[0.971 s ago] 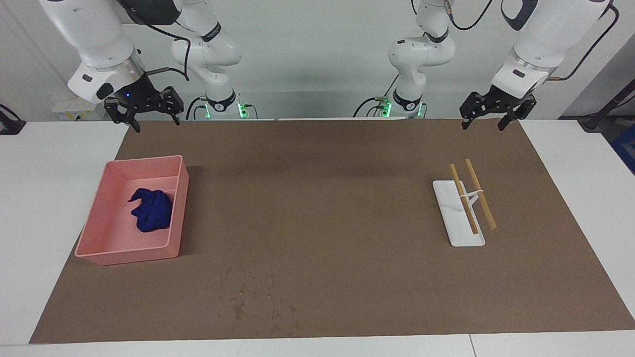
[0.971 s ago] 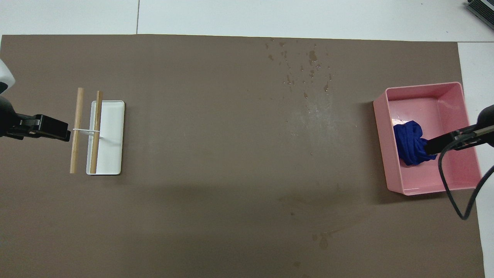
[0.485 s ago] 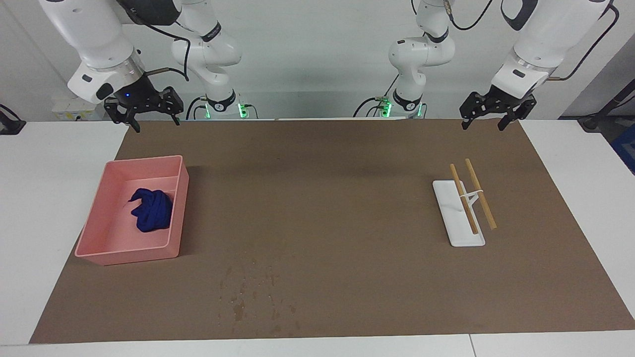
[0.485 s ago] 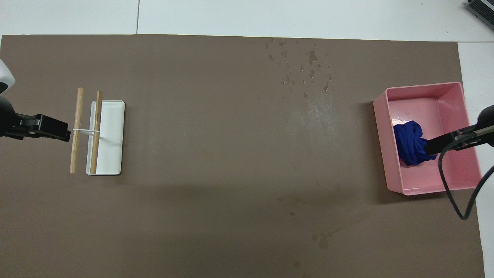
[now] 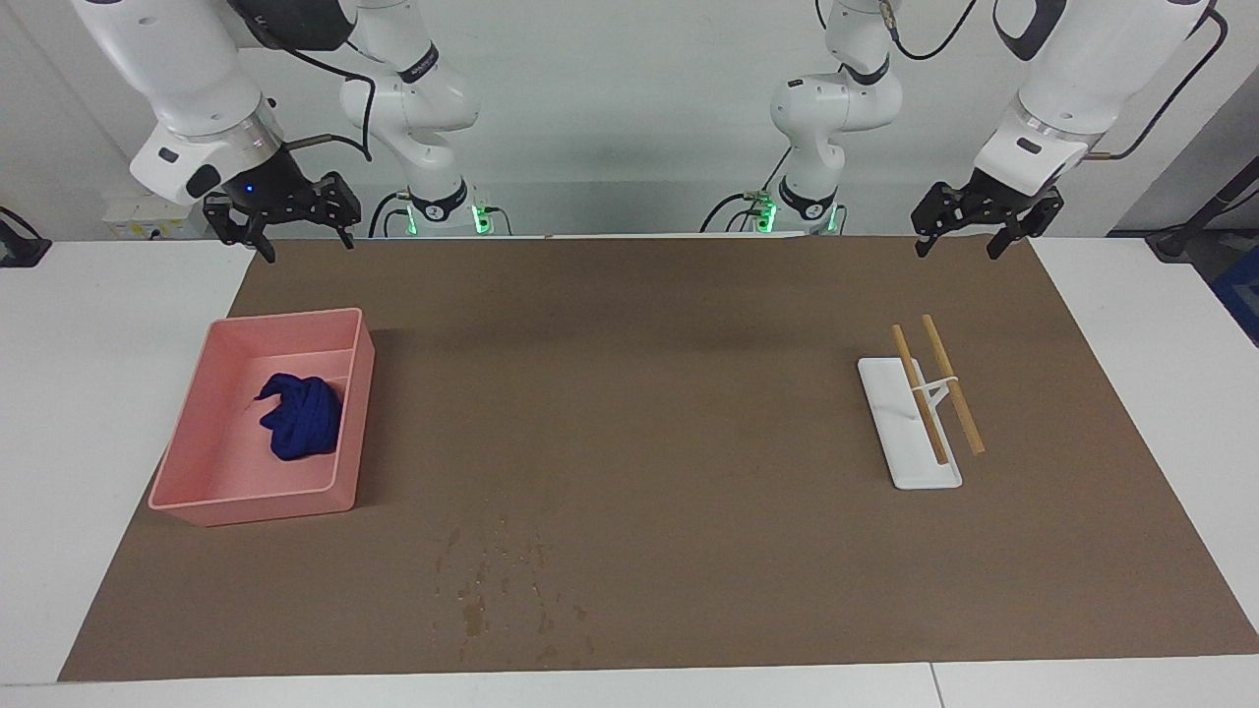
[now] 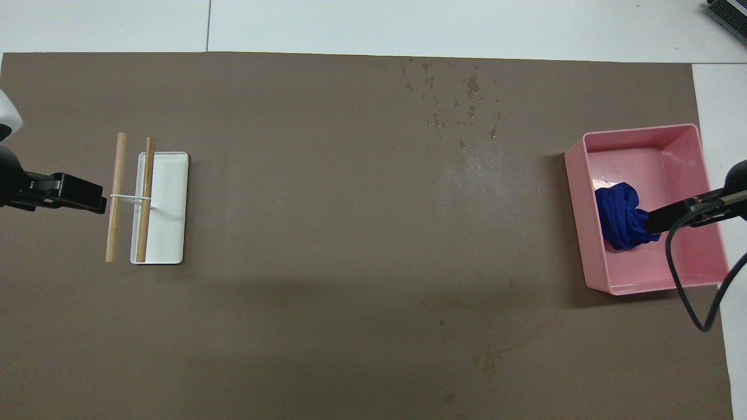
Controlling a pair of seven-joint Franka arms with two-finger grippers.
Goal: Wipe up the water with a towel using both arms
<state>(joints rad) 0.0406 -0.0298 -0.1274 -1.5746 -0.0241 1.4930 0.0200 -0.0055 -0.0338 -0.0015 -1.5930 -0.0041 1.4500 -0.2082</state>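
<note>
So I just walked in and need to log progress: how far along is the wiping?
Nothing looks done: the water still speckles the brown sheet. Nothing in hand: the towel lies bundled in the pink tray, and the right gripper and left gripper hang open, high up. Picking up and wiping remain.

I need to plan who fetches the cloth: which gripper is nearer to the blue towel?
Right. The right gripper hangs open at the pink tray's end, with the towel inside it. The left gripper waits open at the other end, above the white rack.

Towel (image 5: 299, 416) in tray (image 5: 209, 492), right arm's end; water (image 5: 502, 580) farther out, beside tray; rack (image 5: 910, 433), apparently, left arm's end.
</note>
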